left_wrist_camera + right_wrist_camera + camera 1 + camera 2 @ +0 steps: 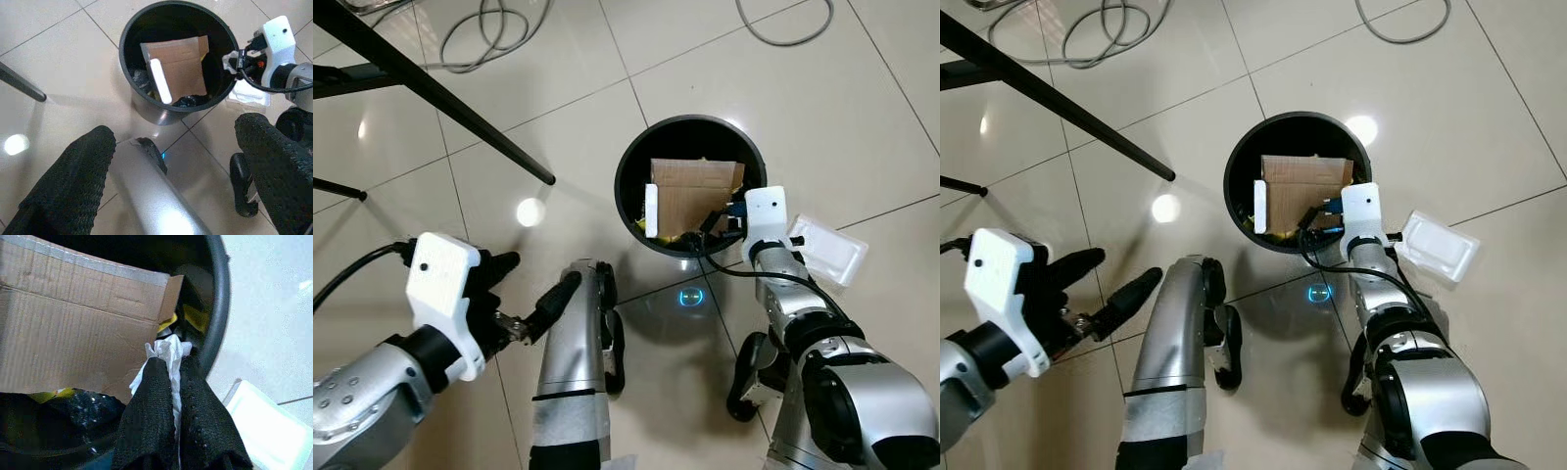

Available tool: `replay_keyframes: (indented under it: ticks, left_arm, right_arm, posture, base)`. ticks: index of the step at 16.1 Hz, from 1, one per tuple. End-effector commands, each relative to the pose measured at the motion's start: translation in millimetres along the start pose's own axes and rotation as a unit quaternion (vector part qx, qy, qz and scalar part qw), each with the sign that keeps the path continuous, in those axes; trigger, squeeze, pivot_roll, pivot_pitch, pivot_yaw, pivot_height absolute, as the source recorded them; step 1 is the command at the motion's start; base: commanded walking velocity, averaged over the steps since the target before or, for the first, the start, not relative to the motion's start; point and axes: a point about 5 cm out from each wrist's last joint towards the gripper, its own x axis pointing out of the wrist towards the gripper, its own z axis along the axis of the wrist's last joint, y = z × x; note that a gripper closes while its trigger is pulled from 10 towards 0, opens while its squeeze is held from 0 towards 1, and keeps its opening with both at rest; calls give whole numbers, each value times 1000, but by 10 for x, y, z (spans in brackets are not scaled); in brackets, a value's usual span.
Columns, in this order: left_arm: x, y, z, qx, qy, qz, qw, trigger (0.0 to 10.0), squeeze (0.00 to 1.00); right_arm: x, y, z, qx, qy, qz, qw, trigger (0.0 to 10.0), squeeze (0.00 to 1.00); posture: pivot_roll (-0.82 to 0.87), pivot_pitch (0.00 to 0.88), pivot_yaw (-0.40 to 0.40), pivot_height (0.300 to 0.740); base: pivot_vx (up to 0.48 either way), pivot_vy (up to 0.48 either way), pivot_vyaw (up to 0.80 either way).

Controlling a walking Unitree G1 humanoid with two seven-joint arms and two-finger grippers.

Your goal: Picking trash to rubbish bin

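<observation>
A round black rubbish bin (625,186) stands on the tiled floor just ahead of me. Inside it are a sheet of brown cardboard (690,196), a white stick-like piece (651,211) and dark scraps. My right gripper (173,364) reaches over the bin's near right rim (220,298), shut on a crumpled white tissue (168,350) that pokes out between its fingertips. My left gripper (533,284) hangs open at the lower left, well short of the bin, with nothing between its fingers. A white foam tray (827,250) lies on the floor right of the bin.
Black slanted furniture legs (440,93) cross the upper left. Grey cables (484,34) lie on the tiles at the back, with another loop (793,29) at the back right. My own silver leg (573,362) is below, between the arms.
</observation>
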Motion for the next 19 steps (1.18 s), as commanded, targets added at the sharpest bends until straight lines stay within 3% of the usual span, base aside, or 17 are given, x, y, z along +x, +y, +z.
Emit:
replay_keyframes:
  ticks: [1,10,11,19]
  left_arm:
    - [-60,-11,-36,-1,15,3,1000,10000,0]
    - [-113,-44,-67,-6,26,3,1000,10000,0]
    - [-115,-48,-69,-6,26,3,1000,10000,0]
    - [-142,-51,-80,-7,32,5,999,10000,0]
  right_arm:
    - [-46,91,-135,6,19,10,1000,10000,0]
    - [10,288,139,31,-20,49,998,10000,0]
    - [4,326,143,34,-22,56,998,10000,1000]
    - [-24,419,111,40,-23,74,996,10000,1000]
  posture:
    - [499,688,278,524]
    - [505,709,277,524]
    - [506,711,277,524]
    - [509,723,281,524]
  base:
    - [0,0,0]
    - [0,0,0]
    - [0,0,0]
    - [0,0,0]
